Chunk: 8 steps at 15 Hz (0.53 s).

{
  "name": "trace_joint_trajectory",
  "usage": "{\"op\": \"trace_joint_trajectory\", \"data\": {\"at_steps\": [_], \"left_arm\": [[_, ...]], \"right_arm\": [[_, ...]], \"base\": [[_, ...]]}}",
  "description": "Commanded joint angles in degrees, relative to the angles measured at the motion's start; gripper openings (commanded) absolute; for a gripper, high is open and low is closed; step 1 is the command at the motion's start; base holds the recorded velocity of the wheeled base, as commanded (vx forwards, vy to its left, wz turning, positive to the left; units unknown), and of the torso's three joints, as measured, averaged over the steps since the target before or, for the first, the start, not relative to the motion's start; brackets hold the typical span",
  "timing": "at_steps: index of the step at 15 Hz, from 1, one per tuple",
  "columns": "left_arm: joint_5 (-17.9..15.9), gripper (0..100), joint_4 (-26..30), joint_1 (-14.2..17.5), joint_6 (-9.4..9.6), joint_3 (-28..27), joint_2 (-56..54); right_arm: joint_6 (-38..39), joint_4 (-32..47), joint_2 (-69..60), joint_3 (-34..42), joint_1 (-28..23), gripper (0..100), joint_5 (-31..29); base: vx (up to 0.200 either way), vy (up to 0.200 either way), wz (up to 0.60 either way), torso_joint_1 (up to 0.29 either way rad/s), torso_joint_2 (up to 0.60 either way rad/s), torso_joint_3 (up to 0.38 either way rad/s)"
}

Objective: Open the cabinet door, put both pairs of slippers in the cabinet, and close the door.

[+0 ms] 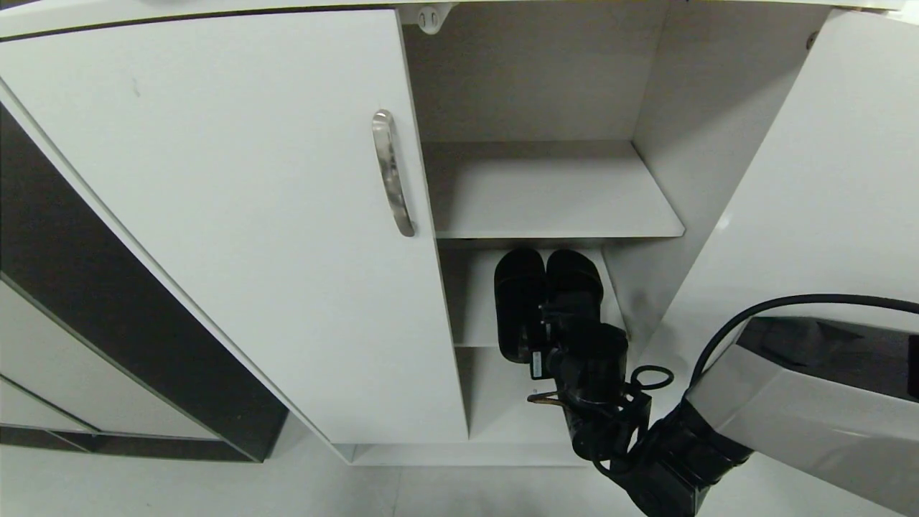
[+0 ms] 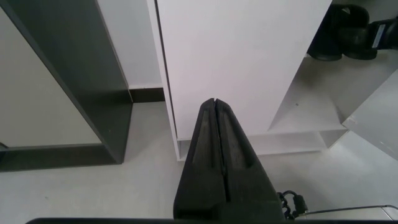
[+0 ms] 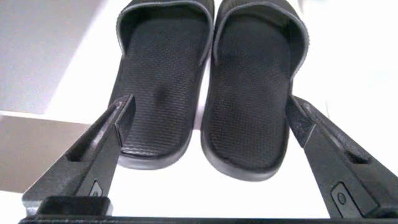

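the right pincer (image 3: 205, 118) stands spread wide, its fingers flanking a pair of black slippers (image 3: 205, 81) on a white shelf (image 3: 56, 56).

Matte black right gripper (image 3: 208, 112); glossy silver forearm shell (image 1: 782, 416); looping black cable (image 1: 790, 300).

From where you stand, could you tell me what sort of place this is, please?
Likely a home entryway: a white cabinet with an open door, black slippers on its shelf.

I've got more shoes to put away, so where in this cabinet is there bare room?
The upper shelf is bare between the shut left door and the right wall. The middle shelf is crowded: the black slippers and right gripper fill it, leaving a strip beside the door.
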Motion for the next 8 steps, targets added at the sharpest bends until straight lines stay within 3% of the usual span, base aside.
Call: {"op": "trace_joint_trajectory", "data": {"at_steps": [1, 6, 8], "left_arm": [[0.0, 0, 0.0, 0.0, 0.01, 0.0, 0.0], [0.0, 0, 0.0, 0.0, 0.01, 0.0, 0.1], [0.0, 0, 0.0, -0.1, -0.07, 0.0, 0.1]], "right_arm": [[0.0, -0.1, -0.8, 0.4, 0.2, 100, 0.0], [0.0, 0.0, -0.9, 0.4, 0.2, 100, 0.0], [0.0, -0.1, -1.4, 0.5, -0.1, 100, 0.0]], "base": [[-0.200, 0.000, 0.00, 0.007, 0.01, -0.012], [-0.200, 0.000, 0.00, 0.005, 0.00, 0.005], [0.000, 0.000, 0.00, 0.000, 0.00, 0.000]]}}
